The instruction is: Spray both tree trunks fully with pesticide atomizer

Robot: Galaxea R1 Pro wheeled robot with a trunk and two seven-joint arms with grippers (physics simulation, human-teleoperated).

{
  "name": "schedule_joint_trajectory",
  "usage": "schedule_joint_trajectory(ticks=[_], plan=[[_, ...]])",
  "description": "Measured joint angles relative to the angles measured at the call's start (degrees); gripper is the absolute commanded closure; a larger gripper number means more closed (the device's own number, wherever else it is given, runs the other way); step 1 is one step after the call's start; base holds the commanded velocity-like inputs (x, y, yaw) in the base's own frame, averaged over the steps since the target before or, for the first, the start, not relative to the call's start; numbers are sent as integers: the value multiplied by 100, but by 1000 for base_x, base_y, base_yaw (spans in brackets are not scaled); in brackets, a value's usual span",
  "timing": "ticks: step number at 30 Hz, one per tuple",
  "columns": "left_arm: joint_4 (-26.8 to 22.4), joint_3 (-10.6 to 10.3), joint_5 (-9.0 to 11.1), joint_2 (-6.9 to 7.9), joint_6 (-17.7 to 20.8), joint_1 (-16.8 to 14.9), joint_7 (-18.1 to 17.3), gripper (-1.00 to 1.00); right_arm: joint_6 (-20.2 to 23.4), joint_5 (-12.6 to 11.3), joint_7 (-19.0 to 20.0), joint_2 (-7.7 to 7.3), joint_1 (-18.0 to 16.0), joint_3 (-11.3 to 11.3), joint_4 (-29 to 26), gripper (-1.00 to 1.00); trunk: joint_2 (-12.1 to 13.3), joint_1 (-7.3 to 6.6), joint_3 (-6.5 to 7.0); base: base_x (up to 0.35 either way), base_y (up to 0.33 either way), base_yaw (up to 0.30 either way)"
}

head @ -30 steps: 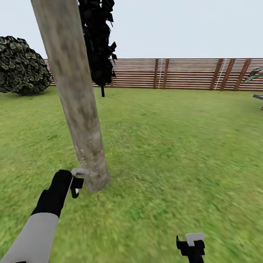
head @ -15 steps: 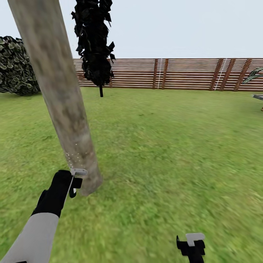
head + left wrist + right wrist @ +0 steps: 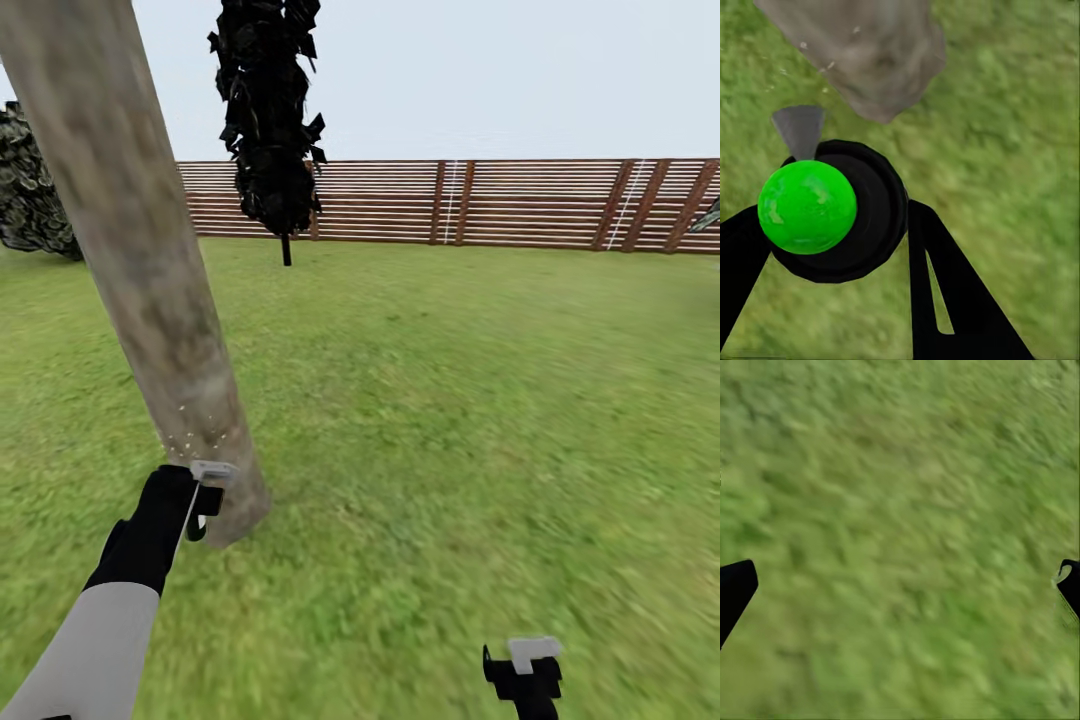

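Left gripper (image 3: pixel 205 500) is clamped on the pesticide atomizer (image 3: pixel 832 210), right gripper (image 3: pixel 525 668) gapes idle over grass; nozzle should be swept up the tree trunk (image 3: pixel 150 270) above the speckled base.

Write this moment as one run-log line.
left gripper: shut on atomizer | aimed at trunk base | right gripper: open over grass

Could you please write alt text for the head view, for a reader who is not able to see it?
A thick mottled tree trunk leans across the left side, rising from green grass, with pale specks on its lower bark. The left gripper is held right beside the trunk's base, and the right gripper hangs low over the lawn. Behind stand a brown slatted fence and a narrow black-leaved tree.
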Motion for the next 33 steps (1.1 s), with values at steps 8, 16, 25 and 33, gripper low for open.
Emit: schedule_joint_trajectory(ticks=[8,16,25,33], plan=[[5,-19,74,-27,-25,0,585,100,0,0,1,5,0,0,0,-100,0,0,0,168,-231,276],[3,-5,69,-56,-29,0,610,100,0,3,-4,-3,0,0,2,-100,0,0,0,164,-233,152],[9,-10,69,-64,-31,0,618,100,0,9,-8,-36,0,1,9,-100,0,0,0,110,-258,1],[1228,672,22,16,-1105,115,634,100,0,8,-8,-21,0,0,9,-100,0,0,-1,43,-272,124]])
